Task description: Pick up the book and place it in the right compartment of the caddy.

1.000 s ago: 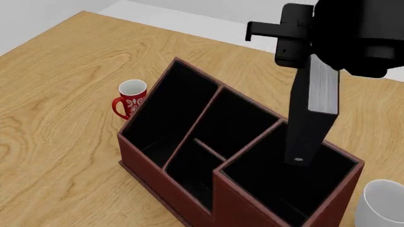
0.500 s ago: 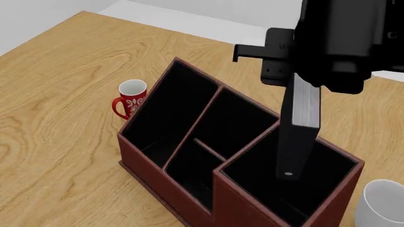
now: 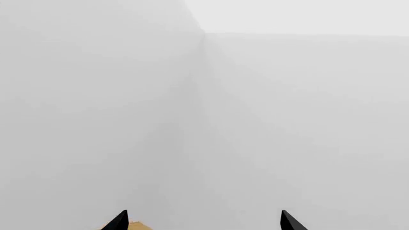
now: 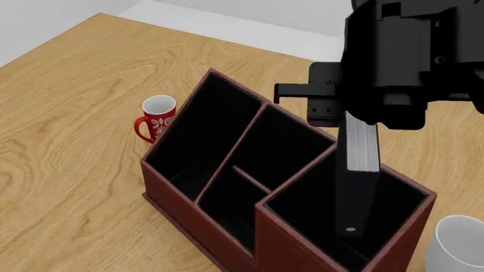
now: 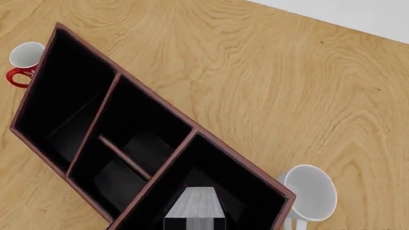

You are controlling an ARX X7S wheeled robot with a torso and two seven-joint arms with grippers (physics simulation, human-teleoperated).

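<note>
The right gripper point(image 4: 361, 122), jaws clamped on the book point(image 4: 355, 187), has lowered it into the right compartment point(image 4: 393, 198), at the caddy's point(image 4: 196, 226) four o'clock; release comes next.

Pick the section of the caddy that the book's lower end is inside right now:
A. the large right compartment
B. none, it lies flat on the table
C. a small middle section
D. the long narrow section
A: the upright book, held by the right gripper, dips below the rim of the right compartment of the caddy.
</note>
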